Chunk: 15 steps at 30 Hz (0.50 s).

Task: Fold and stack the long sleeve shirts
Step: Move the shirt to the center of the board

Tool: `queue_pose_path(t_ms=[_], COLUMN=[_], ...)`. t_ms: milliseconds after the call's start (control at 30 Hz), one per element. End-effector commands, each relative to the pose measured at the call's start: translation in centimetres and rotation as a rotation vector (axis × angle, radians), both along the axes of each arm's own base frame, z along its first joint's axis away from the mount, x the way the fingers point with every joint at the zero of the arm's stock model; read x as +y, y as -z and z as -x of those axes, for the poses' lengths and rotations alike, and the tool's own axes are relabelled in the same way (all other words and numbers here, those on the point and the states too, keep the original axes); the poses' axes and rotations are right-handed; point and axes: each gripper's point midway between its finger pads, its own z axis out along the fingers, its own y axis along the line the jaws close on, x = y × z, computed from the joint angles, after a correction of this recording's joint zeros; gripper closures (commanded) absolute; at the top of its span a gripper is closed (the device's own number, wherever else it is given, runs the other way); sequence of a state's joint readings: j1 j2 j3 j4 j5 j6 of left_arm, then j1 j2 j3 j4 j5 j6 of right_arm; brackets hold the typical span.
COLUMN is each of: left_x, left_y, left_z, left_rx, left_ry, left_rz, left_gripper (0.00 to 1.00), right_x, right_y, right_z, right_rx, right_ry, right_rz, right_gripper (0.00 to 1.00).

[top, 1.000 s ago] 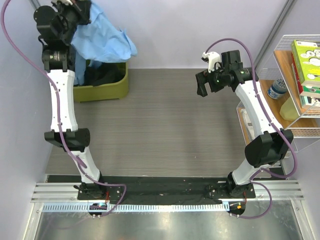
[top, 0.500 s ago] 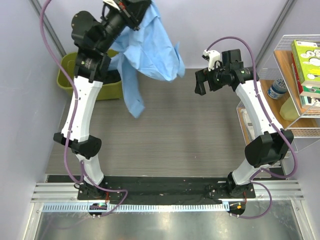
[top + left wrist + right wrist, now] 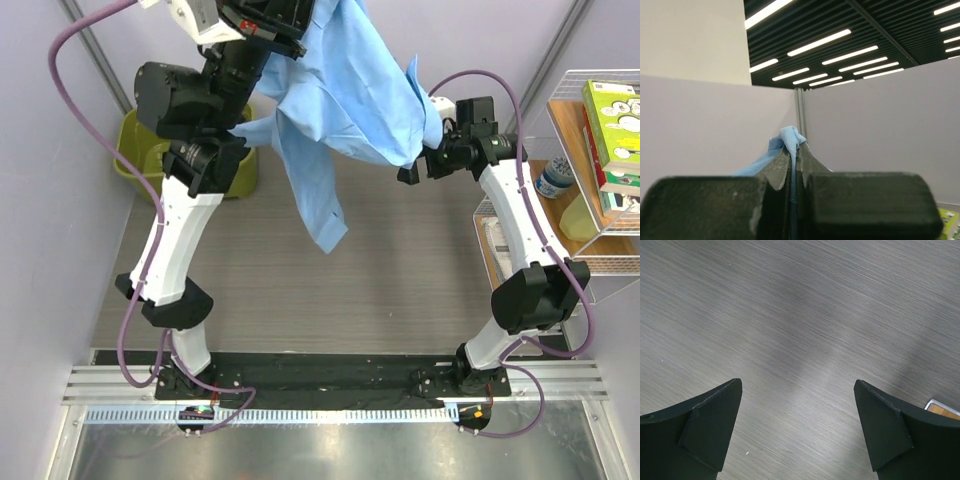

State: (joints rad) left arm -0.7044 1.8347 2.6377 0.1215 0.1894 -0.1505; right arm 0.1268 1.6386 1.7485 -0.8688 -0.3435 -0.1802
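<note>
Shirt [image 3: 350,100] hangs bunched, pinched in the left gripper [image 3: 796,160], so the right gripper [image 3: 797,385], jaws spread, should catch a free corner first.

One blue shirt [image 3: 345,90], one green bin [image 3: 135,150], one wire shelf [image 3: 568,125] (one bottle [image 3: 551,178] there)

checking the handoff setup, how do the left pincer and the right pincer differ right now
The left pincer is shut on a bunch of the light blue shirt; the right pincer stands wide open and empty. The left pincer points up toward the ceiling lights; the right pincer faces down at the grey table. Both are dark and off the table.
</note>
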Motion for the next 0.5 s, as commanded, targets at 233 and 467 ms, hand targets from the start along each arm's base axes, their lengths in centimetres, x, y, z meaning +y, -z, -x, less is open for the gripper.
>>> queue_pose_path(t_ms=[233, 467], left_x=[4.3, 2.1], left_y=[-6.9, -4.7], left_z=[11.5, 6.3], left_rx=[-0.433, -0.375], left_ry=[-0.126, -0.314], left_rz=[0.186, 0.096], left_gripper=[1.0, 1.0], right_x=[-0.3, -0.4], right_y=[-2.7, -2.5], right_z=[-0.8, -1.2], right_rx=[-0.08, -0.077], right_ry=[0.017, 0.022], right_rz=[-0.035, -0.033], right_gripper=[0.0, 0.0])
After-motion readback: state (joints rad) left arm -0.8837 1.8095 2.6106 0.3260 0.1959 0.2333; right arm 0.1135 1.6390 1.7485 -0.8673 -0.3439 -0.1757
